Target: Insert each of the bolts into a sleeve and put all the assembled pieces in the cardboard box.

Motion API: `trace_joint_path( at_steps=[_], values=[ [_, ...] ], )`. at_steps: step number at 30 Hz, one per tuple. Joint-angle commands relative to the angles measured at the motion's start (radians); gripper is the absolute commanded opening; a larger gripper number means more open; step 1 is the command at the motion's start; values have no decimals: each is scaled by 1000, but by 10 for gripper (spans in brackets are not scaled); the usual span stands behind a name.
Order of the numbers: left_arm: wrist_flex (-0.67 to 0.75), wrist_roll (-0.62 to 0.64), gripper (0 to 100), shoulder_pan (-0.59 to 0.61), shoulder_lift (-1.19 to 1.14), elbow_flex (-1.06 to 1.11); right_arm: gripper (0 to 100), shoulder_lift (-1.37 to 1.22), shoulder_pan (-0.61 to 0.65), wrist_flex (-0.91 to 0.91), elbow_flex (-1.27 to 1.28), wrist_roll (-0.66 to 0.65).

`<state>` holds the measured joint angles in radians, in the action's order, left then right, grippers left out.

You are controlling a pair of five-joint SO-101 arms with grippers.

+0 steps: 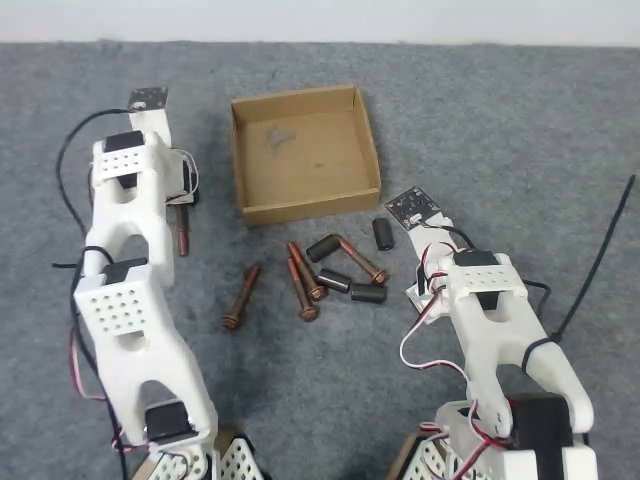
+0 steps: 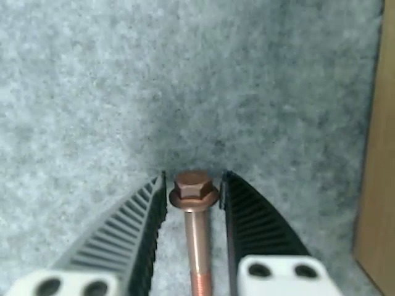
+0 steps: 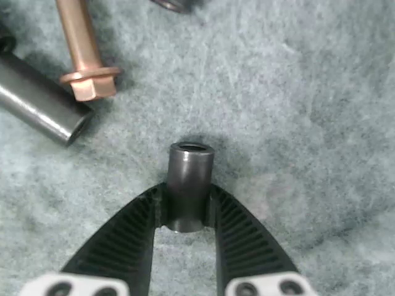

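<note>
Jaws of the left gripper [image 2: 193, 179] stand part open around a copper flanged bolt [image 2: 195, 213] beside the cardboard box [image 1: 300, 205]. Right gripper [image 3: 187, 191] jaws clamp a dark sleeve [image 3: 191, 169], with the arm low over the table [image 1: 520, 130].

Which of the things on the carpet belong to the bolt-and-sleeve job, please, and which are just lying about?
Job:
- cardboard box
- loose bolts
- loose sleeves
- bolt between the left gripper's open jaws
- held sleeve, in the right gripper

Lying about:
- grey carpet
- arm cables
</note>
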<state>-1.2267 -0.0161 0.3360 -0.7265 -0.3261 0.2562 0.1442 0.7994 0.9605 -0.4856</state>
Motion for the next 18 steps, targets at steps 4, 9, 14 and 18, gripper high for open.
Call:
trace_joint_path(
  at_steps=[4,9,14,18],
  values=[
    [-57,14,133,6,25,-39,7,4,-16,-12,-37,-20],
    [-69,14,133,9,57,-39,7,4,-16,-12,-37,-20],
    [-101,14,133,3,81,-36,7,4,-16,-12,-38,-20],
    [-98,14,133,8,46,-36,7,4,-16,-12,-38,-20]
  ],
)
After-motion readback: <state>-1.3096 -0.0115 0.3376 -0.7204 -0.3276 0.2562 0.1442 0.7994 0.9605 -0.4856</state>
